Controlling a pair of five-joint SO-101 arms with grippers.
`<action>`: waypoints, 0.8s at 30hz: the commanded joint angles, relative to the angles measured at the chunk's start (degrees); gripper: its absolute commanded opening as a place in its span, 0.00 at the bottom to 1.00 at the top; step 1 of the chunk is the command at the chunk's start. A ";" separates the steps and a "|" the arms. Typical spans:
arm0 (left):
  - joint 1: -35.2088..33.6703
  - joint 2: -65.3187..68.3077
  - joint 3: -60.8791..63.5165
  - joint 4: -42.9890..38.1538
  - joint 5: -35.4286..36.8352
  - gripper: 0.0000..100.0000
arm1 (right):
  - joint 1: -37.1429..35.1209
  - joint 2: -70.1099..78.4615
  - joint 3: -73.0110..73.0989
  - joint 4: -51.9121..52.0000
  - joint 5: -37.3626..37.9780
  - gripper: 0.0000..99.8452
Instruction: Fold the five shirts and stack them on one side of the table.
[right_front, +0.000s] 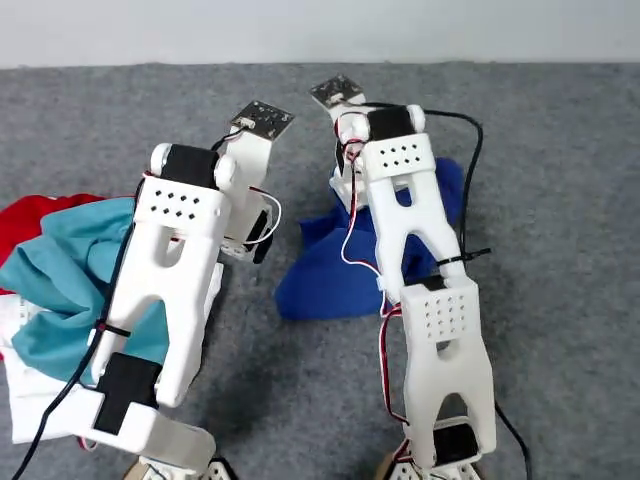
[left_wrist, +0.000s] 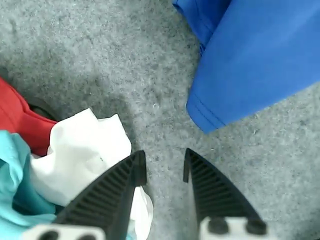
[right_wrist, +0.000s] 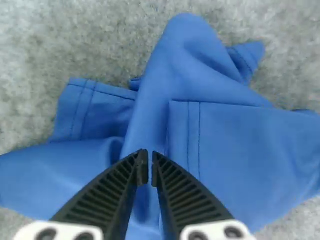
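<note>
From above, my left arm (right_front: 170, 290) lies across the heap of shirts on its side of the bench (right_front: 560, 200) and covers the middle of it. The teal shirt (right_front: 60, 270) spreads out on top, the red shirt (right_front: 25, 215) pokes out at the far edge, and the white shirt (right_front: 30, 400) sits at the near edge under the teal one. How they overlap beneath the arm I cannot tell. None of them is folded.

My right arm (right_front: 420, 250) runs over the blue shirt (right_front: 320, 280), which lies rumpled by itself near the middle of the bench, apart from the heap. Part of it is hidden under the arm.

My left claw (left_wrist: 163, 165) hangs open over bare bench with nothing between its fingers. A corner of the white shirt is just beside one finger, and a hemmed corner of the blue shirt lies a little beyond the tips. My wrist view cuts off the red and teal cloth at its edge.

My right claw (right_wrist: 149, 167) is closed on nothing above a raised ridge of the blue shirt. Creases run away from the tips, and a stitched hem lies beside them.

The bench is covered in grey, felt-like material. A pale wall (right_front: 300, 30) runs behind it
</note>
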 joint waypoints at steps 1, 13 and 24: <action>-0.44 -2.81 -0.04 1.14 0.00 0.13 | 0.22 2.07 -4.48 -0.75 0.62 0.03; -0.44 -2.73 0.04 1.14 0.00 0.13 | 8.04 11.21 -14.24 -0.31 0.62 0.01; -0.44 -2.73 0.04 1.14 0.00 0.13 | 12.97 8.13 -20.04 3.12 0.35 0.01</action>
